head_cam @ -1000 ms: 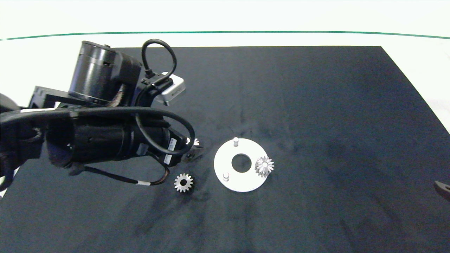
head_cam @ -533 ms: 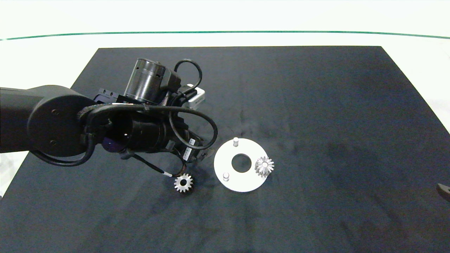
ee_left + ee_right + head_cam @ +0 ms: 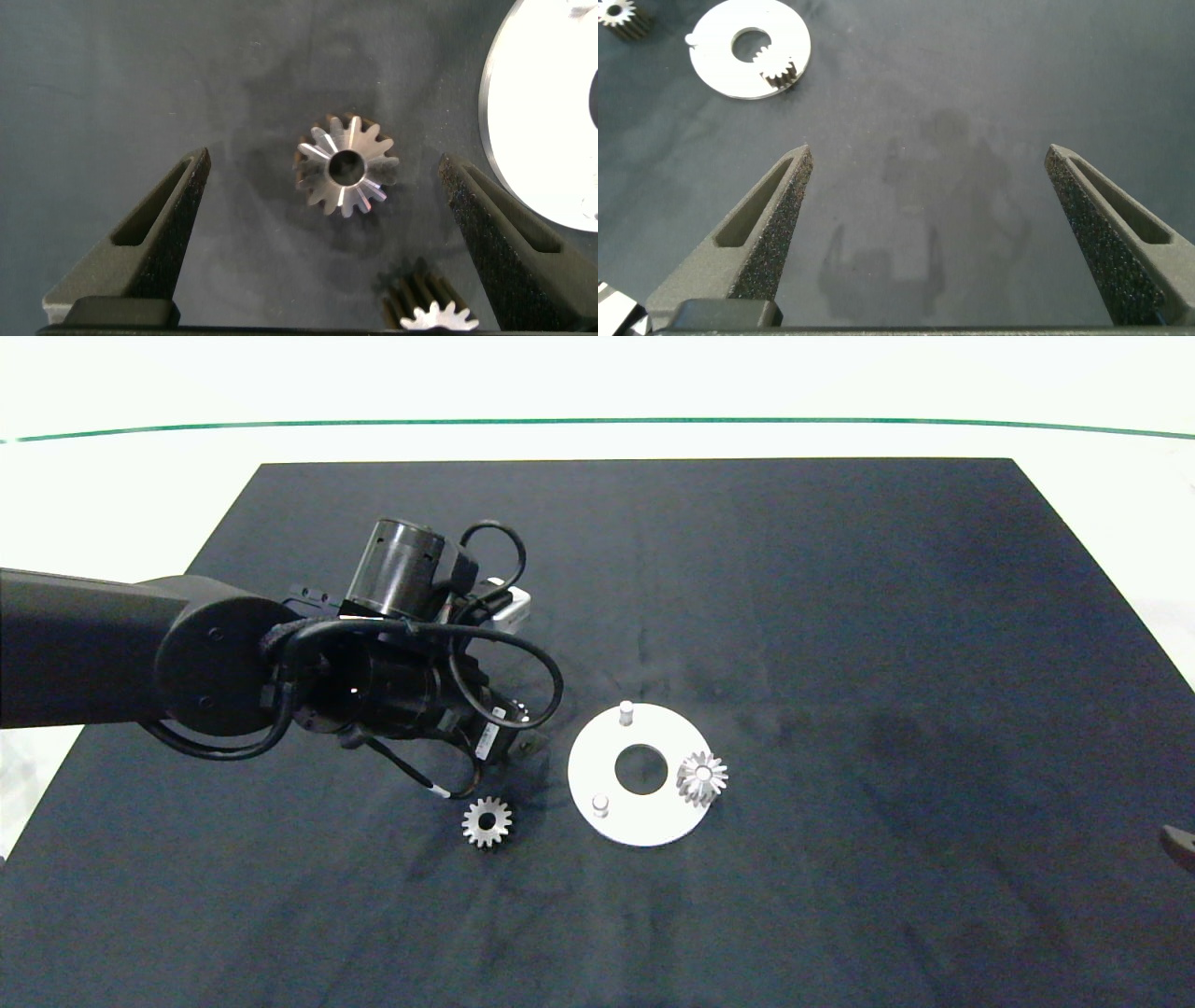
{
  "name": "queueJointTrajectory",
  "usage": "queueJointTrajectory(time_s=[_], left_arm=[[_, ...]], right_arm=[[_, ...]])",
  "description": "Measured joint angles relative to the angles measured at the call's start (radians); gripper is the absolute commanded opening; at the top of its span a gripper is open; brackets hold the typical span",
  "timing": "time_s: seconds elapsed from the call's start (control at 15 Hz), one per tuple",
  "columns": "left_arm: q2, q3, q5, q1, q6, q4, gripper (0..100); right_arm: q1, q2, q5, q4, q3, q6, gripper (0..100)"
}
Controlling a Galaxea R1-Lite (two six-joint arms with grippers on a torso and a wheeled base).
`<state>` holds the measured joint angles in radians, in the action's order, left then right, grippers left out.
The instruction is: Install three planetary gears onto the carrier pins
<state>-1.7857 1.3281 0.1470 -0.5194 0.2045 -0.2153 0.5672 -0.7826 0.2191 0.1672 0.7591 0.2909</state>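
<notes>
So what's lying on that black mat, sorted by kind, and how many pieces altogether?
Silvery gears: 3, one on the disc, one loose on the mat, one between the left gripper's open fingers
White disc with pins: 1
Total: 4

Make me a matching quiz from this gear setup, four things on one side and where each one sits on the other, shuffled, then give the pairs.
Things:
1. left hand
2. right hand
3. mounted gear
4. loose gear

Places:
A. on a pin of the white disc
B. open above a gear lying on the black mat
C. flat on the mat, close beside the left hand
D. open over bare mat

Pairs: 1-B, 2-D, 3-A, 4-C
</notes>
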Motion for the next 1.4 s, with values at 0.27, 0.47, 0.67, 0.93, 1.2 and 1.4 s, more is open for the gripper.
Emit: queueJointTrajectory(time_s=[0.27,0.47,0.67,0.93,1.2,1.4], left_arm=[[-0.018,0.003,0.0,0.002,-0.002,-0.001,93],[-0.02,-0.001,0.001,0.001,-0.003,0.0,87],[-0.021,-0.005,0.001,-0.003,-0.007,0.0,81],[-0.021,-0.007,0.004,-0.009,-0.02,0.01,74],[-0.021,-0.01,0.01,-0.013,-0.026,0.021,65],[-0.019,-0.016,0.01,-0.014,-0.027,0.021,59]], right_arm=[[0.0,0.001,-0.004,-0.001,0.0,0.0,100],[0.0,0.0,-0.004,-0.001,-0.001,0.0,100],[0.0,-0.001,-0.004,-0.001,-0.003,0.0,100],[0.0,-0.001,-0.004,-0.001,-0.003,0.0,100],[0.0,-0.004,-0.004,-0.001,-0.008,0.0,100],[0.0,-0.006,-0.004,-0.003,0.005,-0.001,100]])
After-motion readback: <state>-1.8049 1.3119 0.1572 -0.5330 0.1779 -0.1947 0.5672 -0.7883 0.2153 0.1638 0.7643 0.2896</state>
